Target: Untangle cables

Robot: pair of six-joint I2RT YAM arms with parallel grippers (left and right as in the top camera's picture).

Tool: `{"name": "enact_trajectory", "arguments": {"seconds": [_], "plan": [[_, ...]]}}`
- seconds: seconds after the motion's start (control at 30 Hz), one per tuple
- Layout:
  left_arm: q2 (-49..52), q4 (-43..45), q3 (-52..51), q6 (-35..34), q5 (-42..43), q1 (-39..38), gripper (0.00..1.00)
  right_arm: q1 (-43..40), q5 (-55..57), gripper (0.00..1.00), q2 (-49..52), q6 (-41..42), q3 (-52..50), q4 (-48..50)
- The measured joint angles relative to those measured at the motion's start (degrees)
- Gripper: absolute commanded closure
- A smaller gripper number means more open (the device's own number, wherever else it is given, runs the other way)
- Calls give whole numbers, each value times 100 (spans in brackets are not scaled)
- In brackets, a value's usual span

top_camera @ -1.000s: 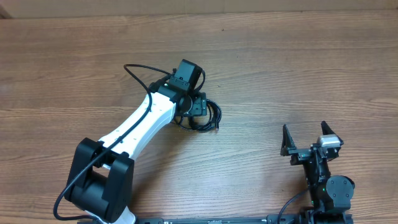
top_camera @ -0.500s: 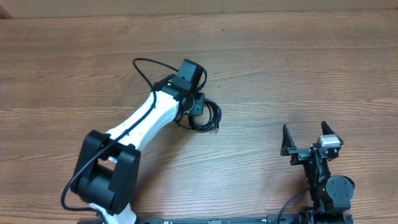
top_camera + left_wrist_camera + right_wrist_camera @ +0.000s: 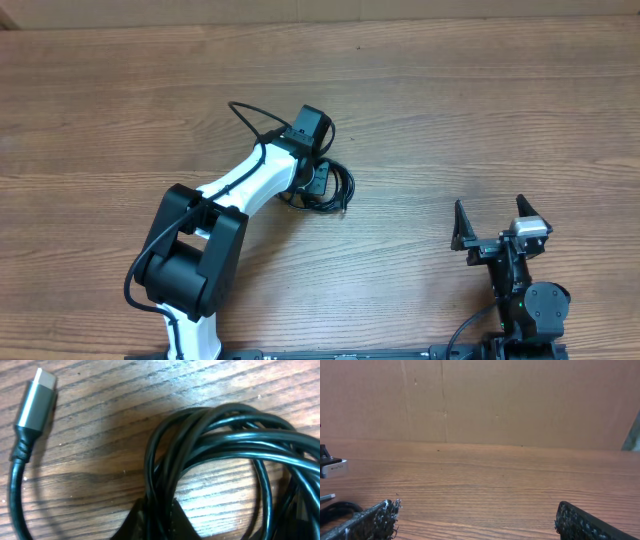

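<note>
The cables lie as a small black coiled bundle at the middle of the wooden table. In the left wrist view the looped strands fill the right side. One cord ends in a grey plug with a silvery tip at the upper left. My left gripper sits on the bundle's left edge. Its dark jaws are shut on several strands at the bottom of the frame. My right gripper stands open near the front right, well away from the bundle, with nothing between its fingers.
A brown cardboard wall runs along the table's far edge. The left arm's white link and its own thick black cable reach in from the front left. The wooden tabletop surrounds the bundle.
The left gripper has shut on the bundle's strands. Its arm has shifted a little to the right, the lower links swinging in closer. The right arm has not moved.
</note>
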Motion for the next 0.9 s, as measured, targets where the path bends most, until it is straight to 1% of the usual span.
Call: {"name": "enact_trajectory", "arguments": {"seconds": [0.17, 0.27, 0.4, 0.57, 0.67, 0.77, 0.8, 0.9], "plan": [[0, -186, 103, -2, 0, 4, 96, 0, 0, 0, 0, 0, -2, 0], [-15, -629, 444, -4, 0, 11, 96, 0, -2, 0, 0, 0, -2, 0], [-278, -1235, 1180, -2, 2, 11, 96, 0, -2, 0, 0, 2, -2, 2], [-584, -1539, 1554, 39, 2, 11, 96, 0, -195, 0, 0, 63, 0, 31], [-586, -1696, 1554, 223, 4, 11, 96, 0, -522, 0, 2, 229, 0, 428], [-588, -1716, 1556, 417, 2, 11, 96, 0, -1169, 0, -7, 568, 0, 1023], [-586, -1718, 1556, 474, 2, 11, 96, 0, -1574, 0, -11, 769, -2, 1132], [-588, -1716, 1556, 776, 105, 15, 96, 0, -2190, 0, -7, 1126, 0, 1062]]}}
